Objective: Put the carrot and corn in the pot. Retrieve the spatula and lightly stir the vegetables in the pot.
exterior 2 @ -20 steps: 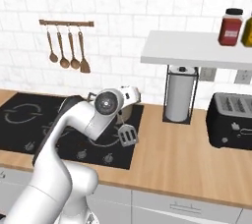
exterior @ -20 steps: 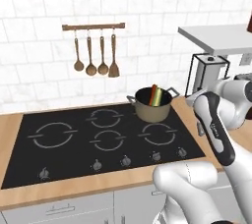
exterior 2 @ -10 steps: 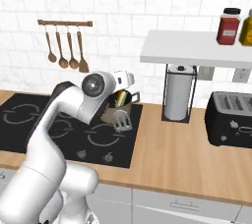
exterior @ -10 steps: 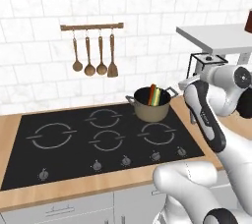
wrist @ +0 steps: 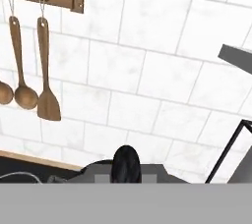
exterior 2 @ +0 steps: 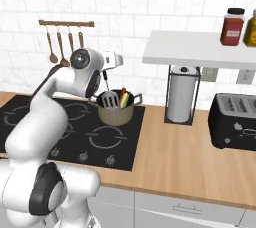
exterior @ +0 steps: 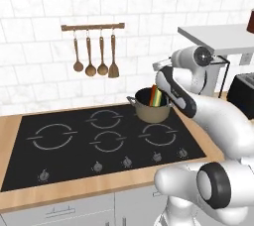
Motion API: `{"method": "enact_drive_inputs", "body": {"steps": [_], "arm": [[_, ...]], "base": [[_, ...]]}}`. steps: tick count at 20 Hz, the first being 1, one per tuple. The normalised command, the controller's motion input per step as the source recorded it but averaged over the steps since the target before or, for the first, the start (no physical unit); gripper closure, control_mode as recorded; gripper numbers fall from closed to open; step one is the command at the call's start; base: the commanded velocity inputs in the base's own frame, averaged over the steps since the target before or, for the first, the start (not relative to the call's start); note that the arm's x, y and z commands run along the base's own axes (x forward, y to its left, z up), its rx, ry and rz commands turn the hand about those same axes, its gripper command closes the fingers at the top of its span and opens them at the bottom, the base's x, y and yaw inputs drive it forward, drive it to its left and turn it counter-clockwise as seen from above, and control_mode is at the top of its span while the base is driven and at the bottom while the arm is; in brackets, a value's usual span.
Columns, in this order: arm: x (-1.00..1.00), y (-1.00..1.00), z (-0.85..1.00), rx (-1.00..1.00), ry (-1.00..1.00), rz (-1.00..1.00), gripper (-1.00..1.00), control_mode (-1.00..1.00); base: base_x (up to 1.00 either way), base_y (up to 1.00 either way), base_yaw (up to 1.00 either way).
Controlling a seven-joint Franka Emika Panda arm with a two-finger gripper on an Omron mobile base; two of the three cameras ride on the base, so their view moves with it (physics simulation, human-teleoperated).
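Both vegetables are loaded: the carrot (exterior: pixel 153 95) and the corn (exterior: pixel 158 98) stand upright in the pot (exterior 2: pixel 116 112), off to one side of the claw (exterior 2: pixel 104 74). The claw is clamped tight on the thin black handle of the spatula (exterior 2: pixel 109 100), whose slotted blade hangs outside the pot, in front of its rim. Judged remaining: the light stirring.

The arm swings from the right of the left base frame up toward centre, and the spatula (exterior 2: pixel 108 99) rides with it: a second ago its slotted blade hung low over the cooktop's front, now it sits at the rim of the pot (exterior 2: pixel 116 114), centre-left in the right base view, beside the carrot (exterior 2: pixel 121 95).
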Motion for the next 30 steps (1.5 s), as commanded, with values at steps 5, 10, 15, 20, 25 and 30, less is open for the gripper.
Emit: {"method": "enact_drive_inputs", "body": {"steps": [5, 10, 15, 20, 25, 30], "arm": [[1.0, 0.4, 0.01, 0.01, 0.01, 0.0, 1.0, -1.0], [0.91, 0.38, -0.06, 0.0, 0.0, 0.01, 1.0, -1.0], [0.94, 0.02, -0.43, 0.0, 0.0, 0.09, 1.0, -1.0], [0.67, -0.01, -0.5, 0.0, 0.0, 0.21, 1.0, -1.0], [0.34, -0.33, -0.28, 0.0, 0.0, 0.14, 1.0, -1.0], [-0.05, -0.59, -0.02, -0.01, 0.0, 0.03, 1.0, -1.0]], "base": [[0.0, 0.0, 0.0], [0.0, 0.0, 0.0], [0.0, 0.0, 0.0], [0.0, 0.0, 0.0], [0.0, 0.0, 0.0], [0.0, 0.0, 0.0]]}}
